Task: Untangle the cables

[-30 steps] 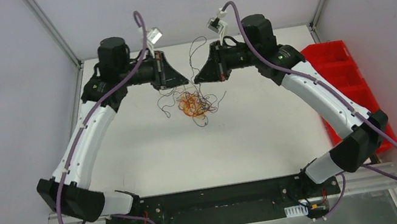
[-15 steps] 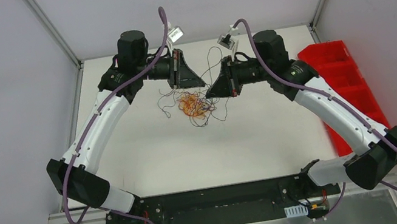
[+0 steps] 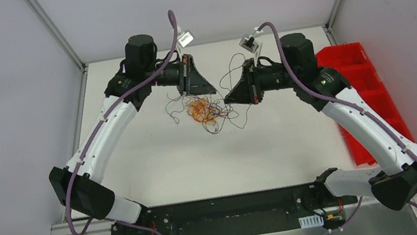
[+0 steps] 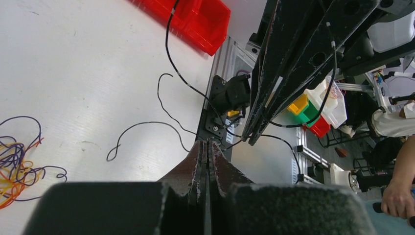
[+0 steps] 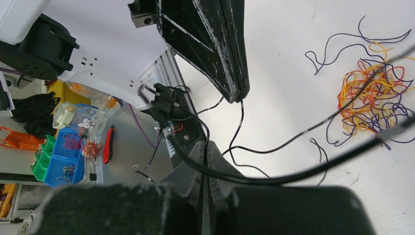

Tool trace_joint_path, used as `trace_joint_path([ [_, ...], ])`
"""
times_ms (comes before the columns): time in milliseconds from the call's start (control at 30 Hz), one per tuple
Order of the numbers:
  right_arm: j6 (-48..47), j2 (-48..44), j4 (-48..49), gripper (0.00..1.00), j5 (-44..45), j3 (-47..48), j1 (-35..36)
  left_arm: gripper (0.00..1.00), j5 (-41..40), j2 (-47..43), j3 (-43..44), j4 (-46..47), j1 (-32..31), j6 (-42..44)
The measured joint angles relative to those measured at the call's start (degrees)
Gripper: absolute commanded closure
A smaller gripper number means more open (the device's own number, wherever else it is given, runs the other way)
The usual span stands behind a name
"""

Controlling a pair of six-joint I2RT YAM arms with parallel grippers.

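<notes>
The cables (image 3: 200, 111) lie as an orange, yellow and dark purple tangle on the white table, just below both grippers. My left gripper (image 3: 213, 90) hangs above the tangle's right edge, shut, and a thin dark cable (image 5: 234, 132) trails down from its tip. My right gripper (image 3: 227, 98) faces it a short way off, shut on a dark cable (image 5: 274, 180) that crosses its fingers and loops away over the table. In the left wrist view the shut jaws (image 4: 206, 142) point at the right gripper (image 4: 250, 139), with the tangle (image 4: 14, 166) at the far left.
A red bin (image 3: 361, 78) stands along the table's right edge. Loose dark strands (image 4: 147, 123) curl on the table beside the tangle. Metal frame posts rise at the back corners. Boxes and a red-handled tool (image 5: 108, 144) lie beyond the near edge.
Both arms swung to the right. The right gripper then drew further right, away from the left one, and the dark cable loop above them moved with it. The tangle stayed in place.
</notes>
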Motion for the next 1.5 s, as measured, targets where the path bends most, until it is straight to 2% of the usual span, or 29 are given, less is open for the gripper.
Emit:
trace_joint_path([
  [667,-1.0,1.2,-0.3,0.93,-0.6,0.0,0.0,1.0,4.7,0.0,-0.3,0.1,-2.7,-3.1],
  [833,-1.2,1.1,-0.5,0.88,-1.2,-0.2,-0.1,1.0,5.1,-0.7,-1.5,0.4,-2.7,-3.3],
  [1100,-0.9,1.1,-0.2,0.88,-3.2,-0.7,-0.1,1.0,5.5,-0.8,-1.6,0.6,-3.0,-3.7],
  [1200,-0.6,1.2,0.2,0.88,-3.6,-0.7,0.0,1.0,5.6,-0.8,-1.6,1.0,-3.5,-4.1],
  [1333,0.1,1.3,0.8,1.0,-4.2,-0.7,0.1,1.0,5.5,-0.8,-1.6,1.5,-3.7,-4.6],
  [1500,0.6,1.4,0.9,1.0,-4.3,-0.7,0.1,0.99,5.4,-0.8,-1.6,1.7,-3.6,-4.8],
])
